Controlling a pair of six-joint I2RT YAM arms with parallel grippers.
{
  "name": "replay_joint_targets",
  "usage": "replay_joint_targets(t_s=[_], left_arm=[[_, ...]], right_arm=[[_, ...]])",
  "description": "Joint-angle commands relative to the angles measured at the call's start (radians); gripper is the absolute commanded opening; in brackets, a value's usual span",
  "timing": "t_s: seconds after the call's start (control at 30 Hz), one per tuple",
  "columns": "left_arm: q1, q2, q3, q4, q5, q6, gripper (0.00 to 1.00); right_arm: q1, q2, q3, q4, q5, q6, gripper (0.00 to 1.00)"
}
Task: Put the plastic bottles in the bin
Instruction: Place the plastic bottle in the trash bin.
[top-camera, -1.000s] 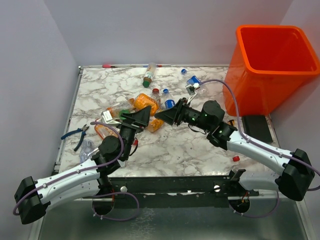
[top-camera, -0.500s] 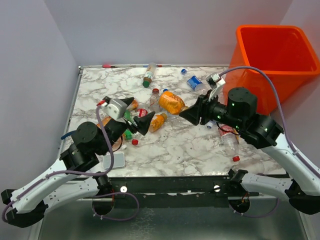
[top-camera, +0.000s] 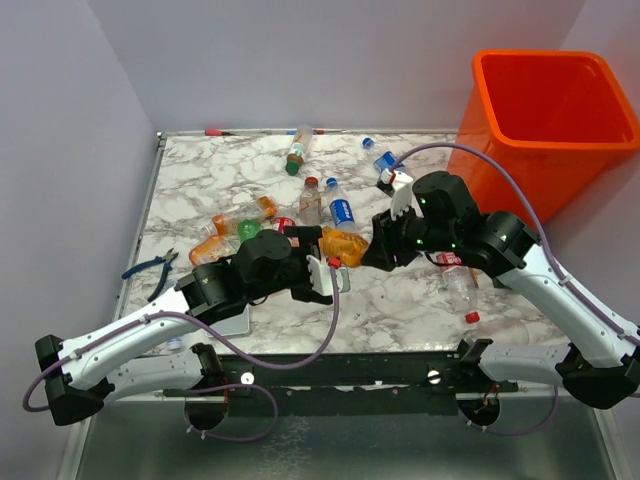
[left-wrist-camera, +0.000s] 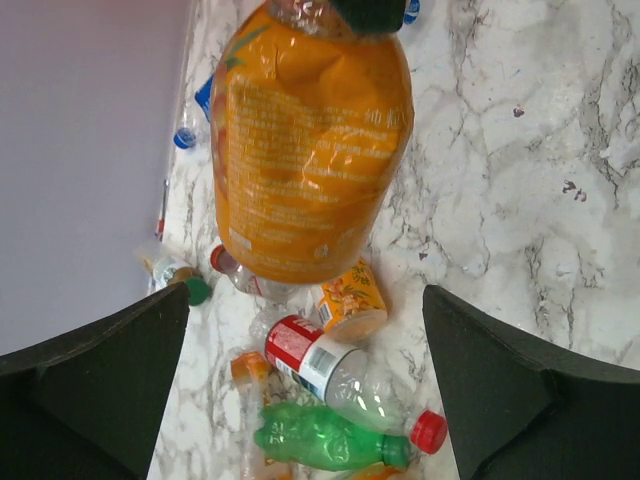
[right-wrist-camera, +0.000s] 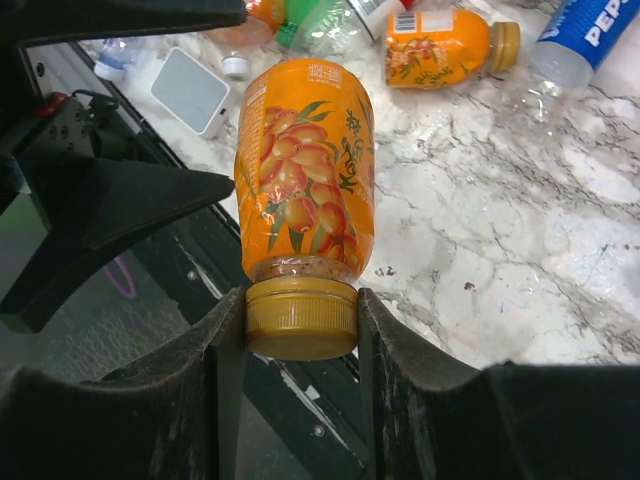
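Note:
My right gripper is shut on the gold cap of a large orange juice bottle and holds it above the table near the front edge. My left gripper is open, its fingers wide on either side below that bottle's base, not touching it. In the top view the orange bottle hangs between the left gripper and the right gripper. Beneath lie a red-labelled clear bottle, a green bottle and a small orange bottle. The orange bin stands at the back right.
More bottles lie across the marble table: a blue-labelled one, one at the back, a crushed clear one. Blue-handled pliers lie at the left edge. A grey-white pad lies near the front left.
The left gripper has opened wide and its arm has swung right, to under the orange bottle. The right gripper has brought the bottle nearer the front edge.

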Motion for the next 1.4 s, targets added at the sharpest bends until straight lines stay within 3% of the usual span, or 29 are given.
replay_joint_targets(t_s=[0.0,0.4,0.53,0.73,0.77,0.8,0.87,0.93,1.03,1.2,1.37], left_arm=[[-0.031,0.019,0.049,-0.015,-0.005,0.141,0.99],[-0.046,0.077,0.064,0.066,0.043,0.077,0.93],[-0.046,0.097,0.059,0.068,0.041,0.068,0.79],[-0.046,0.096,0.035,0.098,0.033,0.053,0.47],[-0.046,0.091,0.03,0.11,0.033,0.048,0.44],[-0.046,0.083,0.023,0.122,0.034,0.04,0.41],[-0.047,0.062,0.003,0.16,0.039,0.017,0.38],[-0.046,0.035,-0.028,0.212,0.043,-0.047,0.35],[-0.047,-0.003,-0.088,0.309,0.088,-0.198,0.31],[-0.045,-0.048,-0.212,0.566,0.148,-0.587,0.26],[-0.044,-0.026,-0.267,0.728,0.162,-0.892,0.25]], right_arm=[[-0.002,0.009,0.04,-0.003,-0.112,-0.036,0.0],[-0.002,0.015,0.029,0.051,-0.18,-0.018,0.0],[-0.002,0.015,0.025,0.058,-0.187,-0.018,0.0],[-0.002,0.008,0.031,0.055,-0.178,-0.015,0.0],[-0.002,0.006,0.041,0.053,-0.165,-0.013,0.11],[-0.001,0.002,0.05,0.052,-0.158,-0.013,0.33],[-0.002,-0.021,0.061,0.074,-0.136,-0.003,0.62],[-0.002,-0.076,0.039,0.147,-0.094,0.014,0.73],[-0.002,-0.196,-0.07,0.321,0.005,0.055,0.77],[-0.002,-0.369,-0.303,0.641,0.065,0.151,0.77],[-0.002,-0.37,-0.374,0.747,0.053,0.206,0.78]])
